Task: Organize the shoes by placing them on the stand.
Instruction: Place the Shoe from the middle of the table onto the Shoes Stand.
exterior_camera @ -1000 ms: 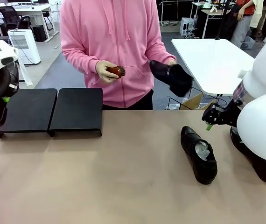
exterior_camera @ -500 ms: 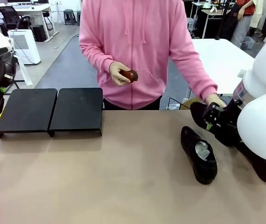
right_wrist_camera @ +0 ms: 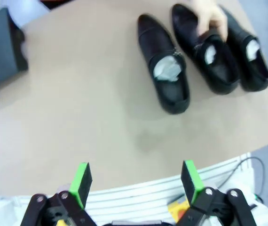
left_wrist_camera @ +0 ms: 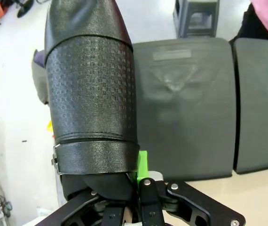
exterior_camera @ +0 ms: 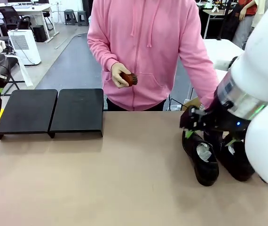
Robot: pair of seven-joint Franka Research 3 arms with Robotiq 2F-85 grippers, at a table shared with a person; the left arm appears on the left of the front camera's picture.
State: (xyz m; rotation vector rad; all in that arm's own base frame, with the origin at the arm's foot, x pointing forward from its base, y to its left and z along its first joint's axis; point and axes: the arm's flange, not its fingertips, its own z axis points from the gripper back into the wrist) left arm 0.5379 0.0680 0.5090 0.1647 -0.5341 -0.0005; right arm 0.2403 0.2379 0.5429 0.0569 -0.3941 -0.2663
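Looking down from the right wrist cam, there are three shoes (right_wrist_camera: 164, 70) lying side by side on the table (right_wrist_camera: 101, 117), toes all pointing the same way and white paper stuffed in each. A person's hand (right_wrist_camera: 210, 21) is on the front part of the middle one. The right gripper (right_wrist_camera: 136, 181) hangs well above them, fully released, with its green pads spread wide and nothing in its grip. From the front cam the shoes sit on the robot's right side of the table, partly hidden under the right arm (exterior_camera: 247, 94). The stand (exterior_camera: 54, 110), two black platforms set right next to each other, is over on the left near the far edge, well apart from the shoes. The person (exterior_camera: 143, 42), in a pink hoodie across the table, has a small brown brush (exterior_camera: 130, 78) in the other hand. The left gripper (left_wrist_camera: 141, 169) is clenched tight, up by the left end of the stand. In its own cam a black textured sleeve thing (left_wrist_camera: 91, 94) rises right in front of the fingers, and honestly I can't tell what it is.
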